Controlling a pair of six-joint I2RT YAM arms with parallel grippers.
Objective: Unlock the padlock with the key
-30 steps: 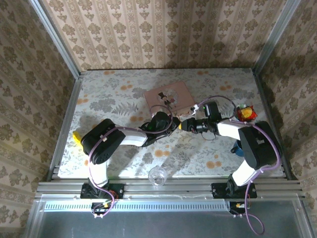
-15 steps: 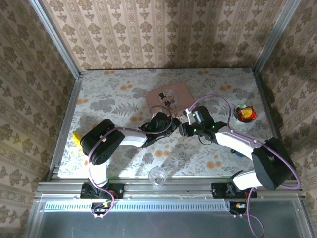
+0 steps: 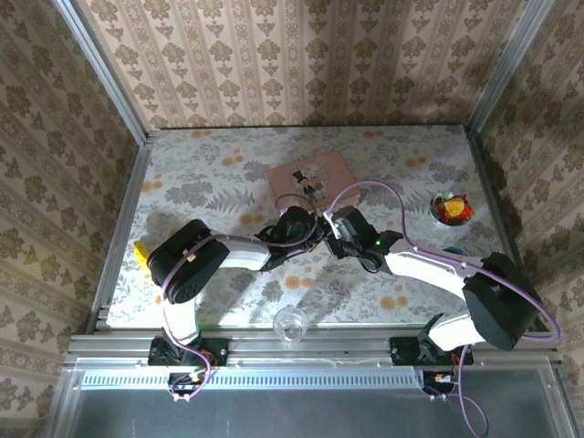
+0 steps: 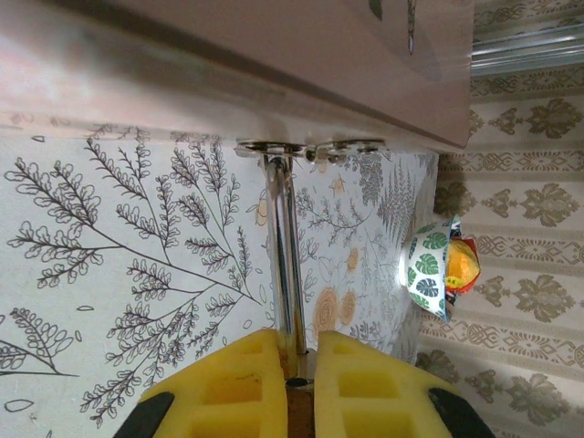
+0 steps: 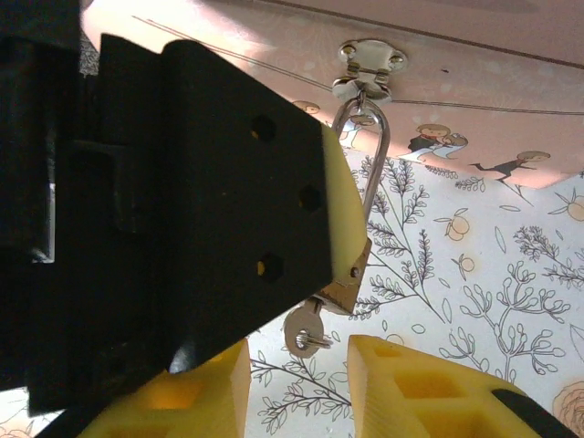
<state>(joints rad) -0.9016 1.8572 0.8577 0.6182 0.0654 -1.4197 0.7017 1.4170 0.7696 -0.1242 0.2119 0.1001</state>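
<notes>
Half the padlock hides (behind left jaws).

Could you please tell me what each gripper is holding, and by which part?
The left fingers clamp the padlock by its brass body. The right fingers hold nothing, open just short of the key.

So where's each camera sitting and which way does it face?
Top external: above and behind the bases, looking down on the table; left arm and right arm show.
Left wrist: along the left jaws toward the padlock on the pink box.
Right wrist: past the right jaws at the padlock and key.
Wrist views share padlock and box.
</notes>
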